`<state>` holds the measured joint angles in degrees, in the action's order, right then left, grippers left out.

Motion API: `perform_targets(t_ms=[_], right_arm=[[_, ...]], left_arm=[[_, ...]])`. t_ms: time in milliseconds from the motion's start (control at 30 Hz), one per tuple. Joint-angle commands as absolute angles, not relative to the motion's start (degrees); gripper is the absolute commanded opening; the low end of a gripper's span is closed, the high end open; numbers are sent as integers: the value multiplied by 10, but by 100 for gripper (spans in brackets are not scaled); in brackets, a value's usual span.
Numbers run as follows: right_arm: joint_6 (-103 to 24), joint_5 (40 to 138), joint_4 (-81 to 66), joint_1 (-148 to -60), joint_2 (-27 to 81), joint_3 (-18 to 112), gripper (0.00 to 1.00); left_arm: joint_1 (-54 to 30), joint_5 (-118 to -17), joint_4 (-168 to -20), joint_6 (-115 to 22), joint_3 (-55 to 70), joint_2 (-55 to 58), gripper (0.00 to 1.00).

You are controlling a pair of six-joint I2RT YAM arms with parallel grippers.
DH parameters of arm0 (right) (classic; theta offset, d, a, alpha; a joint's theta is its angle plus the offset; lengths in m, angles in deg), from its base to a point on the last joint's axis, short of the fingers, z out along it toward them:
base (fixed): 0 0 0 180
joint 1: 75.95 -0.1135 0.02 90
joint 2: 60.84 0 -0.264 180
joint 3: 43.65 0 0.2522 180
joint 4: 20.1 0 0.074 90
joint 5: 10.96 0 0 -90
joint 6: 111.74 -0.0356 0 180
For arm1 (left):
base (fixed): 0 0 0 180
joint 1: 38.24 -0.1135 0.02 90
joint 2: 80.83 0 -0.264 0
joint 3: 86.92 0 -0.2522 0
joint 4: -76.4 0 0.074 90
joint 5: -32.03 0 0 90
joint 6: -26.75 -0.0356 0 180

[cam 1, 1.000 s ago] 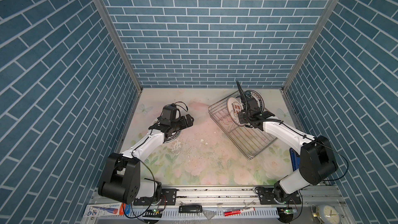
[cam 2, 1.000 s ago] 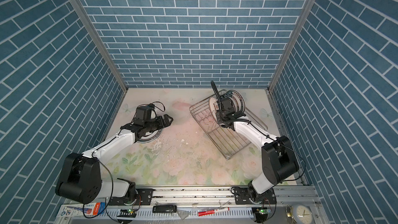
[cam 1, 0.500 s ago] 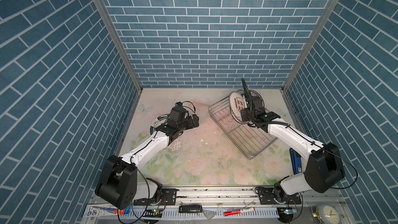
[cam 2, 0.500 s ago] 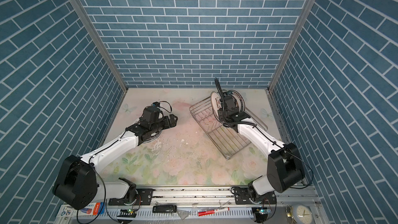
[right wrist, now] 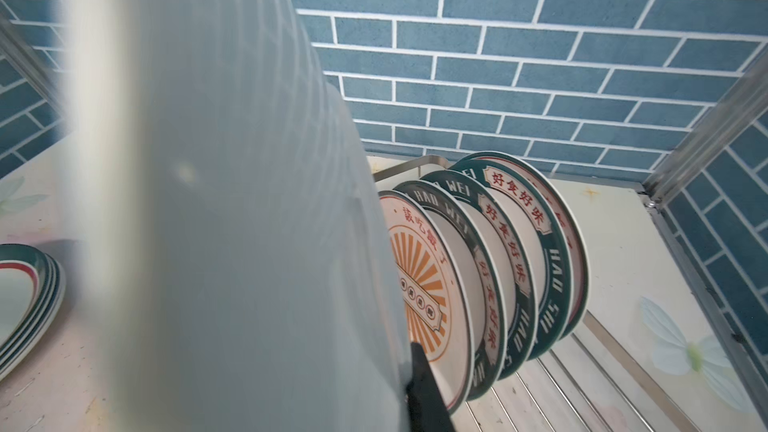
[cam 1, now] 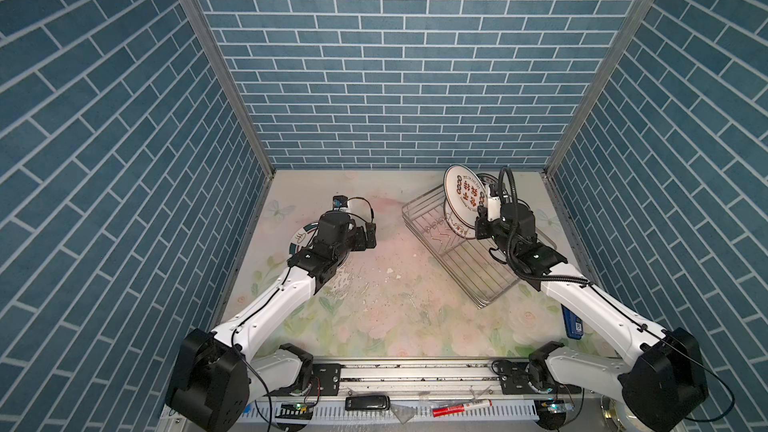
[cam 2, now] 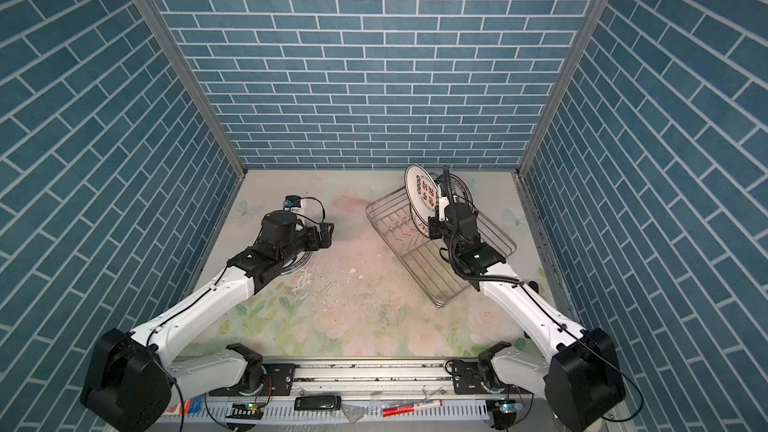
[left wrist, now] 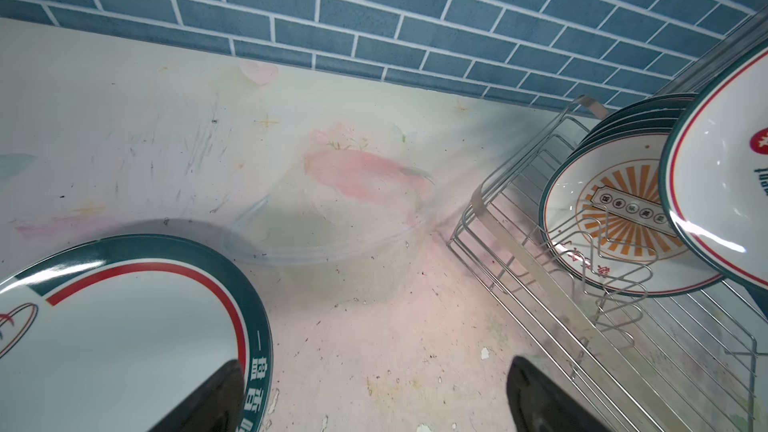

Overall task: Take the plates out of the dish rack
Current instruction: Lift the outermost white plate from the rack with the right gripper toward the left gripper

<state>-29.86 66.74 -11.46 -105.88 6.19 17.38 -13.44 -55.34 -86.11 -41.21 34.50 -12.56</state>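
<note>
Pinching only the rim of the raised plate, the right gripper had it tilted above the dish rack. The risk was a slip or swing on that thin grip, dropping it onto the sunburst plate just under it. Behind, the remaining plates stood upright in their slots. Jaws spread and empty, the left gripper hovered by the unloaded stack, its arm crowding the drop-off.

The middle of the desk lies bare between the flat stack of plates on the left and the dish rack on the right. The rack's near half is open wire. Its far end is packed with upright plates, with a raised plate above them near the back wall.
</note>
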Motion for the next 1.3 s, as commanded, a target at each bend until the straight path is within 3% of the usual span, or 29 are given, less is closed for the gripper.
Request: perform_targets(t_ms=[0, 333, 633, 1267], right_arm=[[-289, 713, -235, -1061, 61, 156, 0], [-354, 837, -287, -1062, 75, 121, 0], [-419, 940, -194, -1060, 109, 171, 0], [-614, 1225, -279, -1058, 233, 229, 0]], left_arm=[[-131, -549, -854, -421, 336, -126, 99], [-128, -571, -914, -412, 384, -180, 99], [-129, -550, -960, -414, 437, -226, 99], [-129, -650, -937, -404, 398, -187, 99]])
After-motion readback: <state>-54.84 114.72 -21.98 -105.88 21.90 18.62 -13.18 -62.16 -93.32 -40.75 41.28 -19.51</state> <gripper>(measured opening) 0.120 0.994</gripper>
